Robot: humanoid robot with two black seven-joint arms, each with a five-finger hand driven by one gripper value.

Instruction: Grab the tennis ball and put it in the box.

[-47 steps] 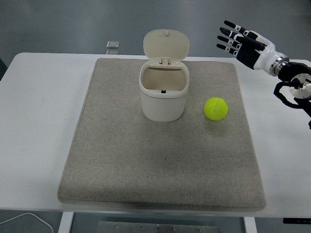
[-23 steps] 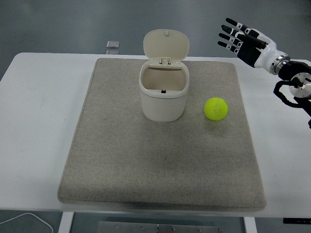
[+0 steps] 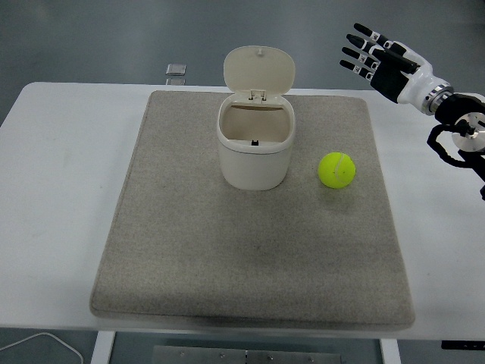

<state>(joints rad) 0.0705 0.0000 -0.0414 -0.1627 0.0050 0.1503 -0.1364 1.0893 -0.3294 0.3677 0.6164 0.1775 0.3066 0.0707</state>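
A yellow-green tennis ball (image 3: 337, 170) rests on the grey mat (image 3: 189, 258), right of centre. To its left stands a cream box (image 3: 254, 144) with its hinged lid (image 3: 259, 70) tipped up and back, the inside showing. My right hand (image 3: 373, 59) hovers high at the upper right, well above and behind the ball, fingers spread and holding nothing. Its black and white forearm (image 3: 455, 125) comes in from the right edge. The left arm does not show.
The white table (image 3: 53, 167) extends bare on both sides of the mat. A small grey square object (image 3: 176, 70) lies at the table's far edge, behind the mat's left part. A white cable (image 3: 45, 343) shows at the bottom left.
My right hand has risen slightly and drifted a little to the right. Ball and box have not moved.
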